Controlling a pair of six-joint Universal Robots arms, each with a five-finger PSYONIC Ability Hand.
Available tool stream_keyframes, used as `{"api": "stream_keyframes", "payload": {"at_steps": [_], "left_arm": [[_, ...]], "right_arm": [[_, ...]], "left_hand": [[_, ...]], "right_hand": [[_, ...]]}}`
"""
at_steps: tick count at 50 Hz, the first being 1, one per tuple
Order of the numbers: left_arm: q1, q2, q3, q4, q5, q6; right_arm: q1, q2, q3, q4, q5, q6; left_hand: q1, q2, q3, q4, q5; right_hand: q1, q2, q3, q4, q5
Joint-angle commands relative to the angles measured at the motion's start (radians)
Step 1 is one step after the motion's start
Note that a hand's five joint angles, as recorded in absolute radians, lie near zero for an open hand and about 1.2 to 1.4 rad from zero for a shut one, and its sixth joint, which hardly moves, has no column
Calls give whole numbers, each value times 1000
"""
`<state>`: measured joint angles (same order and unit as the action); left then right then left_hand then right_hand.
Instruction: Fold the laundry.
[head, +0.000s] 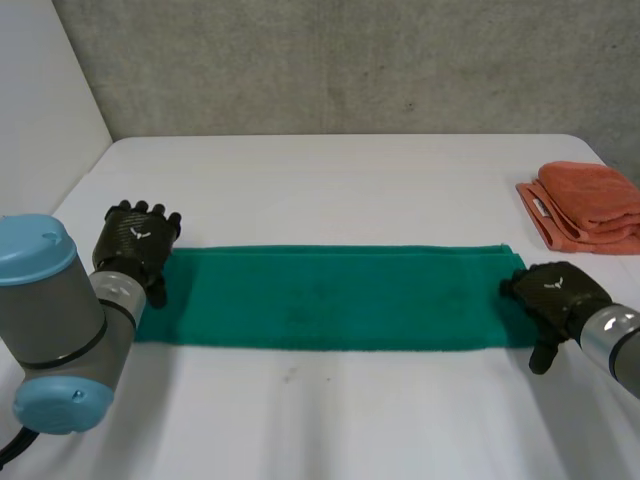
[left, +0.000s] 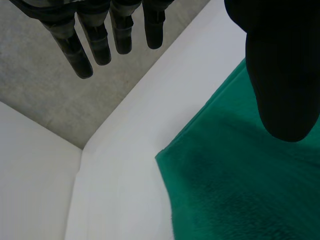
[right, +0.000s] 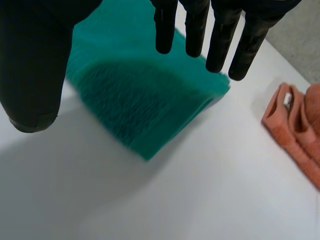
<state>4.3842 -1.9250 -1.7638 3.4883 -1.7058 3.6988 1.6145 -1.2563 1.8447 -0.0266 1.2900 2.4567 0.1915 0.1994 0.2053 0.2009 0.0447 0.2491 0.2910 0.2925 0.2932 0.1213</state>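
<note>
- Head view: green towel (head: 330, 298) lies flat on the white table (head: 330, 180), folded into a long strip running left to right.
- Left hand (head: 140, 245) is at the strip's left end, over the far corner. Right hand (head: 555, 295) is at the right end, at the short edge.
- A folded orange towel (head: 590, 208) sits near the table's right edge, well apart from the green one. A grey concrete wall (head: 330, 60) is behind the table.
- Left wrist view: left hand (left: 100, 40) is spread, with its fingers (left: 80, 55) straight and the thumb (left: 280, 75) wide apart from them, gripping nothing.
- The thumb is over the green towel (left: 240, 190) and the fingers reach past the towel's corner over bare table (left: 125, 150). Can't tell whether it touches the cloth.
- Right wrist view: right hand (right: 195, 25) is also spread, fingers straight, thumb (right: 35, 65) off to the side, nothing pinched.
- The end of the green towel (right: 145, 105) lies under the palm, with stacked layers showing at its edge. The orange towel (right: 300, 140) is beyond the fingertips, apart on the table (right: 150, 200).
</note>
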Motion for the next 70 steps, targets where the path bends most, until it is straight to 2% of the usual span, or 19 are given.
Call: {"api": "stream_keyframes", "payload": {"at_steps": [1, 4, 6, 15, 21, 26, 29, 31, 36, 38, 39, 43, 47, 52, 54, 55, 59, 64, 70], "left_arm": [[-12, -8, 0, 0, 2, -11], [-12, -8, -2, 0, 3, -11], [-12, -8, -3, 0, 3, -11], [-12, 1, -16, 0, 2, -13], [-11, 14, -20, 0, 0, -13], [-12, 18, -28, -2, 0, -14], [-12, 20, -32, -2, -2, -14], [-12, 23, -34, -2, -2, -14], [-11, 41, -36, -2, -3, -16], [-8, 46, -36, -2, -3, -16], [-6, 49, -36, -2, -3, -16], [-5, 52, -36, 0, -5, -16], [-3, 52, -36, 0, -5, -16], [-6, 50, -36, -2, -5, -16], [-6, 50, -37, 0, -5, -16], [-6, 50, -37, -1, -5, -16], [-5, 50, -37, 0, -3, -16], [-9, 50, -34, 0, -2, -16], [-40, 52, -31, 0, 0, -16]], "right_arm": [[-42, 40, 67, -182, -20, -5], [-44, 75, 57, -210, -21, -7], [-44, 100, 45, -228, -23, -13], [-145, 78, 31, -213, -1, -45], [-283, -20, 34, -213, 58, -238], [-272, -35, 15, -227, 100, -410], [-106, -67, -31, -233, 101, -429], [52, -71, -82, -239, 106, -391], [292, -57, -156, -240, 95, -295], [372, -29, -186, -242, 92, -271], [466, 13, -229, -248, 83, -254], [687, 105, -323, -263, 37, -234], [795, 210, -390, -276, -26, -232], [840, 343, -446, -273, -121, -239], [852, 371, -461, -276, -120, -245], [852, 391, -479, -268, -107, -245], [849, 380, -492, -263, -26, -219], [774, 289, -449, -245, 77, -93], [612, 117, -297, -145, 92, 166]], "left_hand": [[-16, -24, -30, -26, -44], [-16, -24, -30, -26, -44], [-16, -24, -30, -26, -44], [-16, -24, -30, -26, -44], [-16, -24, -30, -26, -44], [-16, -24, -30, -26, -44], [-17, -25, -31, -26, -45], [-17, -25, -31, -26, -45], [-17, -25, -31, -26, -45], [-17, -25, -31, -26, -45], [-17, -25, -31, -26, -45], [-16, -24, -30, -26, -44], [-16, -24, -30, -26, -44], [-17, -25, -31, -26, -45], [-17, -25, -31, -26, -45], [-17, -25, -31, -26, -45], [-17, -25, -31, -26, -45], [-17, -25, -31, -26, -45], [-17, -25, -31, -26, -45]], "right_hand": [[328, 287, 285, 284, 282], [499, 457, 455, 454, 452], [1122, 1080, 1078, 1078, 1075], [1147, 1105, 1104, 1103, 1100], [1147, 1105, 1104, 1103, 1100], [1147, 1105, 1104, 1103, 1100], [1147, 1105, 1104, 1103, 1100], [1147, 1105, 1104, 1103, 1100], [1147, 1105, 1104, 1103, 1100], [1147, 1105, 1104, 1103, 1100], [1147, 1105, 1104, 1103, 1100], [1147, 1105, 1104, 1103, 1100], [1147, 1105, 1104, 1103, 1100], [1147, 1105, 1104, 1103, 1100], [1147, 1105, 1104, 1103, 1100], [968, 926, 925, 924, 921], [-75, -116, -118, -119, -121], [-75, -116, -118, -119, -121], [-75, -116, -118, -119, -121]]}}
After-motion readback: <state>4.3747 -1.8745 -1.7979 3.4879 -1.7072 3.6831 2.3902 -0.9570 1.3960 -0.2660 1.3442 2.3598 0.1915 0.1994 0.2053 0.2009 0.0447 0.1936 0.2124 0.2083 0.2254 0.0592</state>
